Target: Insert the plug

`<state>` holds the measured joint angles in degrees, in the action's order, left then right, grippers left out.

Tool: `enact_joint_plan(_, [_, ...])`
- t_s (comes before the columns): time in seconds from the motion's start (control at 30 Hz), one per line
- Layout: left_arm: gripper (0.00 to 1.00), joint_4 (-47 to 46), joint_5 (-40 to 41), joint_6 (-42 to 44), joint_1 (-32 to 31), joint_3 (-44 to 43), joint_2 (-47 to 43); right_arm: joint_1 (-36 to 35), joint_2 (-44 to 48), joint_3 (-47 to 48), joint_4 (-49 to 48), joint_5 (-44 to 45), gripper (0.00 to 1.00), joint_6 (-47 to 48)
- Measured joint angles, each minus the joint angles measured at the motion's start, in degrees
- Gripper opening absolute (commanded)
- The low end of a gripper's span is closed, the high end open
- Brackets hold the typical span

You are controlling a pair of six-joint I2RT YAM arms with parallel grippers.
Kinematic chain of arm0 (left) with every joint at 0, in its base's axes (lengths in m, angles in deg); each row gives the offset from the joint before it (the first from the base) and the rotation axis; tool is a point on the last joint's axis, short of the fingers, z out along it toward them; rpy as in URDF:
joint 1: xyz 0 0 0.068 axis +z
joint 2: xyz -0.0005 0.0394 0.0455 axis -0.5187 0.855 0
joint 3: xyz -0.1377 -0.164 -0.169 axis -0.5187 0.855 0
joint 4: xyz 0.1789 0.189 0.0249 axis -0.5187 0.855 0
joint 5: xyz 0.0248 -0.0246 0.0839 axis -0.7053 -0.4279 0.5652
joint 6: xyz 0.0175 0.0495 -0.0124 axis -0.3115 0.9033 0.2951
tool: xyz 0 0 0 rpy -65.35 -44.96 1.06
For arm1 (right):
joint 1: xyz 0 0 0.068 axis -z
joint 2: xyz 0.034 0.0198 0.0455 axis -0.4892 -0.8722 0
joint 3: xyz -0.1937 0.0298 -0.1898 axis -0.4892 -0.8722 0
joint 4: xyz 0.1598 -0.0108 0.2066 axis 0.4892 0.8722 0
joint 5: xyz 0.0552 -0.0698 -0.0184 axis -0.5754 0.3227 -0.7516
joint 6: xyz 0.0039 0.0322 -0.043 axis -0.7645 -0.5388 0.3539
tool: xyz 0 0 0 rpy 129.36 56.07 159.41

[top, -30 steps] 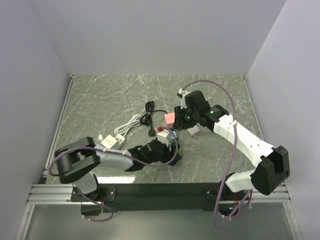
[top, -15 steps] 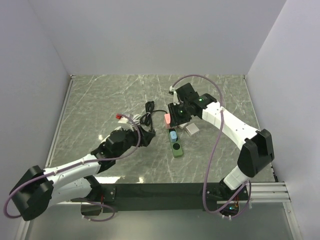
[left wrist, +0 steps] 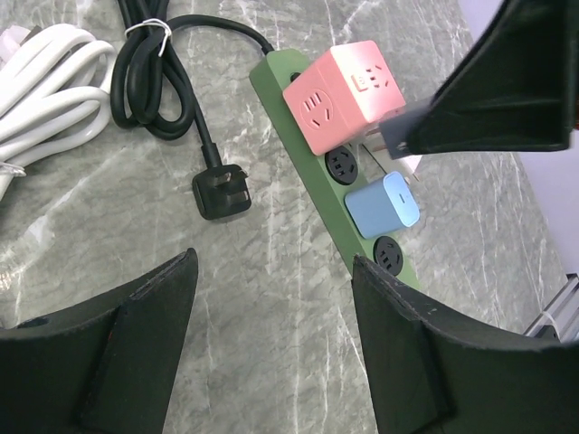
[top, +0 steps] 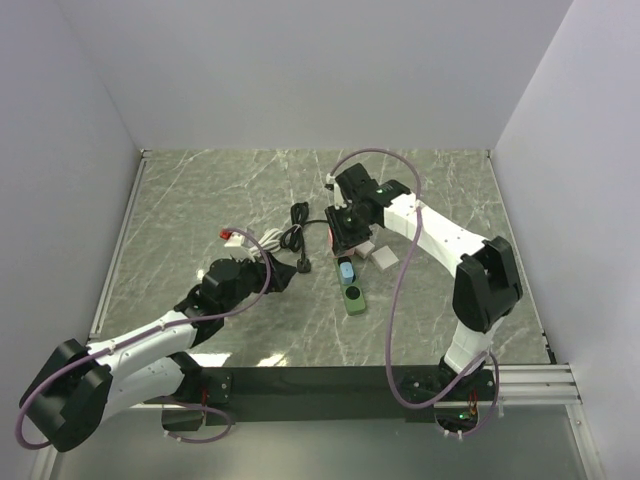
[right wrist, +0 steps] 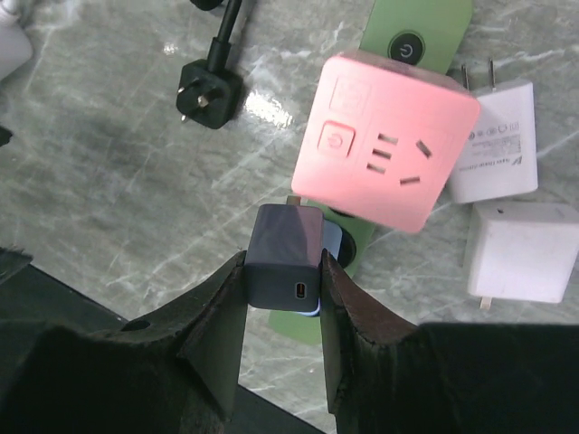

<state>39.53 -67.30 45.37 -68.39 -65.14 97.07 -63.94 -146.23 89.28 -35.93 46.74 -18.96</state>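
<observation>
Grey USB-C charger plug [right wrist: 285, 244] pinched between right gripper [right wrist: 283, 264] fingers, above green power strip [right wrist: 436, 20], tight beside pink cube adapter [right wrist: 384, 149]; whether prongs reach socket, cannot tell. Blue charger [left wrist: 383, 206] sits in strip. White wall adapter [right wrist: 496, 140] on marble beside strip. Black plug [left wrist: 220, 193] lies loose. Left gripper [left wrist: 271, 264] spread wide, empty.

The grey marbled tabletop [top: 200, 190] carries a green power strip [top: 355, 304] near the centre of the frame. Left of it lie a coiled black cord [top: 296, 225] with its black plug [top: 303, 264], and a white cable [top: 262, 243]. A white adapter [right wrist: 496, 140] and a second white adapter [right wrist: 525, 250] lie just beside the strip.
</observation>
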Motion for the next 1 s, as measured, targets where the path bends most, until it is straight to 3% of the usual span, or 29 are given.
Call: enact_joint_plan(1.0, [0.74,-0.44,-3.54,0.0,1.7,0.31,1.7,-0.83,-2.45,1.18,1.01,4.04,0.0,0.42])
